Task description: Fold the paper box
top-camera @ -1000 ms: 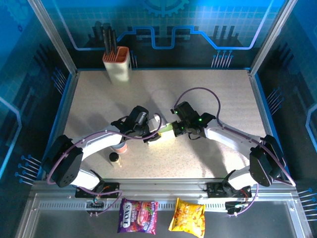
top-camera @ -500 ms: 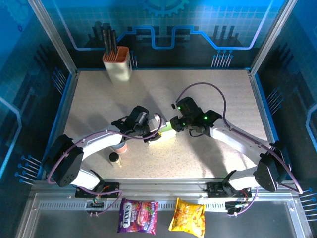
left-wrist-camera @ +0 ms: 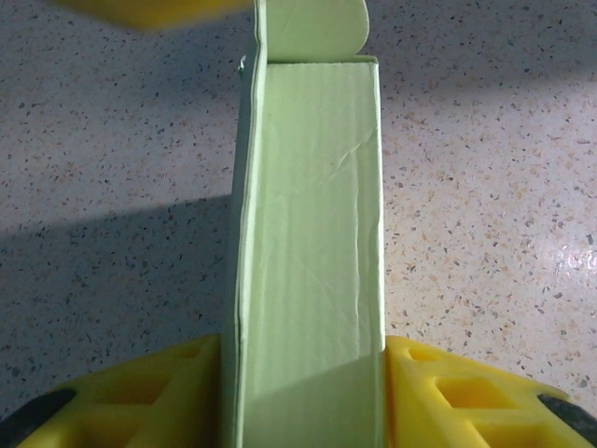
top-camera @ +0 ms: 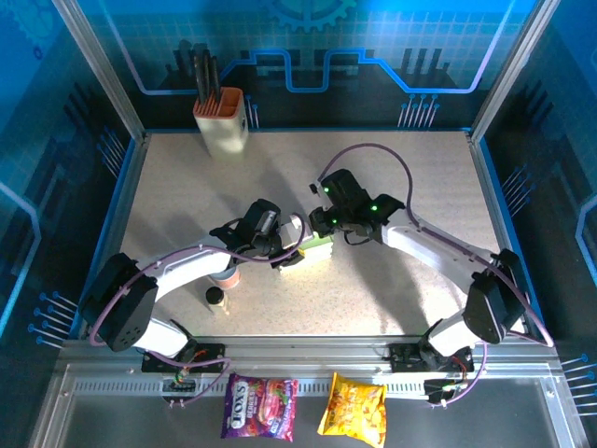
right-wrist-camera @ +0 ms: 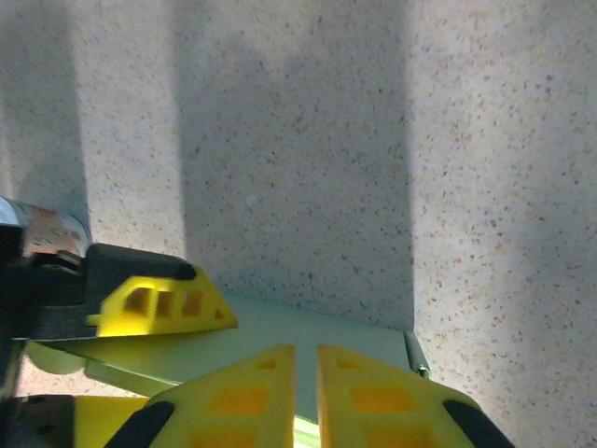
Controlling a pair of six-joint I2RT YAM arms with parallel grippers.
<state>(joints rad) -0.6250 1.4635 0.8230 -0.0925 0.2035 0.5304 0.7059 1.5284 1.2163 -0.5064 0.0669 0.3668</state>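
Speckled tabletop (top-camera: 392, 187), creased pale-green cardboard box (left-wrist-camera: 312, 233)

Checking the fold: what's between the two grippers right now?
The box. The left wrist view shows the left gripper clamping one end; the right wrist view shows the right gripper over the other.

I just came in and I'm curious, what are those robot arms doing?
The robot is folding a pale green paper box in the middle of the table. The left arm's fingers clamp one end. The right arm's fingers, nearly closed, sit at the other end, by its flap.
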